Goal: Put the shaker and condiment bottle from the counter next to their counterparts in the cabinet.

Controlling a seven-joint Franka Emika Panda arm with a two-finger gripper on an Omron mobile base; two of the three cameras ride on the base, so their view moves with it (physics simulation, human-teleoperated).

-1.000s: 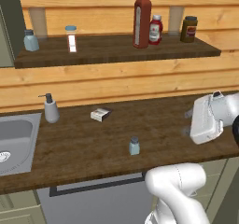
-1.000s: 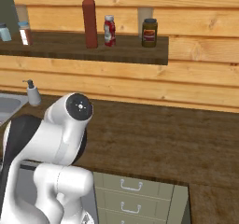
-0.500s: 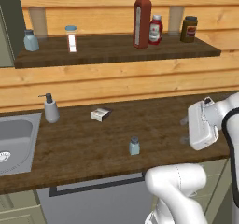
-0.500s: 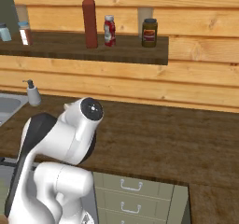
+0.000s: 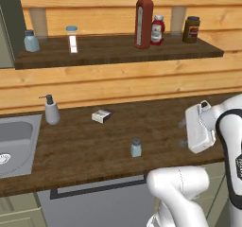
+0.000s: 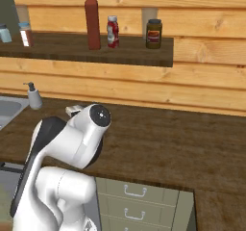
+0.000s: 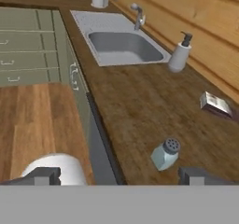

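The shaker (image 5: 136,147) stands upright on the dark wood counter near its front edge. In the hand view the shaker (image 7: 165,154) lies just beyond my fingertips, close to the right one (image 7: 198,175). My gripper (image 7: 120,176) is open and holds nothing. My gripper (image 5: 182,134) hovers to the right of the shaker, pointing left over the counter. The condiment bottle (image 5: 143,19) lies on the counter, toward the back. A twin shaker (image 5: 31,40) sits at the shelf's left end.
A white pump dispenser (image 5: 51,110) and a sink (image 7: 123,45) are at the counter's left. The shelf also holds a clear jar (image 5: 72,38) and a dark jar (image 5: 191,29). Drawers (image 6: 134,191) sit below the counter.
My hand has swung a little left and lower over the counter, toward the shaker. The things on the counter and shelf have not moved.
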